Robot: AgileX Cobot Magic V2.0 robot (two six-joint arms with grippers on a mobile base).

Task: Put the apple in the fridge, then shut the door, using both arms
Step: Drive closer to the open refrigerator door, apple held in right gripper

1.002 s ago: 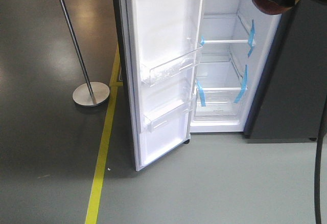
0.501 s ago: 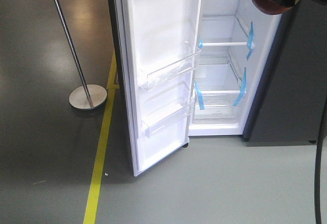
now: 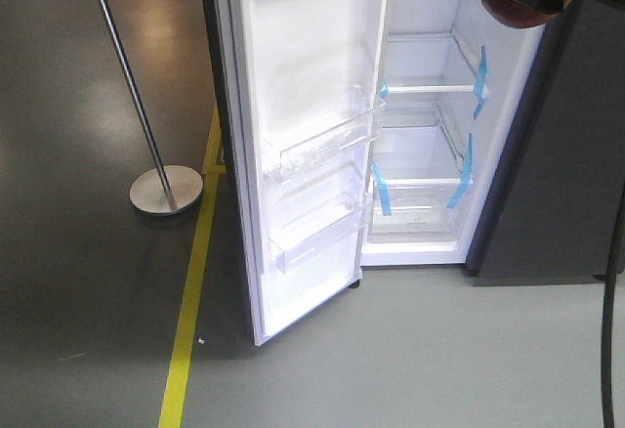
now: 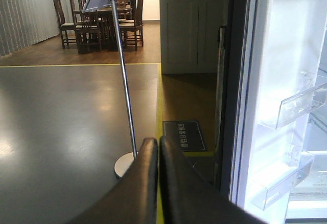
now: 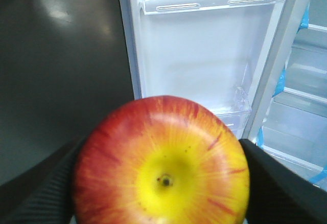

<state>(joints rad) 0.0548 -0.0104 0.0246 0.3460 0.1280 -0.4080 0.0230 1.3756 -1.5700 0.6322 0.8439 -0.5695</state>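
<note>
Stand: a metal pole on a round base (image 3: 166, 191) rests on the grey floor, at 9 o'clock from the door and apart from it.
Floor line: a yellow stripe (image 3: 186, 340) runs from 6 o'clock up past the door's free edge.
Left gripper (image 4: 157, 144): the jaws are pressed together with nothing between them; the door's edge is at its 3 o'clock.
Door (image 3: 312, 154): swung wide open, its white inner face and clear bins showing.
Fridge (image 3: 420, 125): open, at 3 o'clock from the door, with white shelves and blue tape strips.
Apple (image 5: 161, 162): at 1 o'clock in the front view, held in the air before the fridge's upper right edge, on no shelf.
Right gripper (image 5: 161, 175): the jaws are spread to the apple's width, one finger pressing each side.
Cabinet (image 3: 566, 154): dark grey, just beside the fridge at 3 o'clock.
</note>
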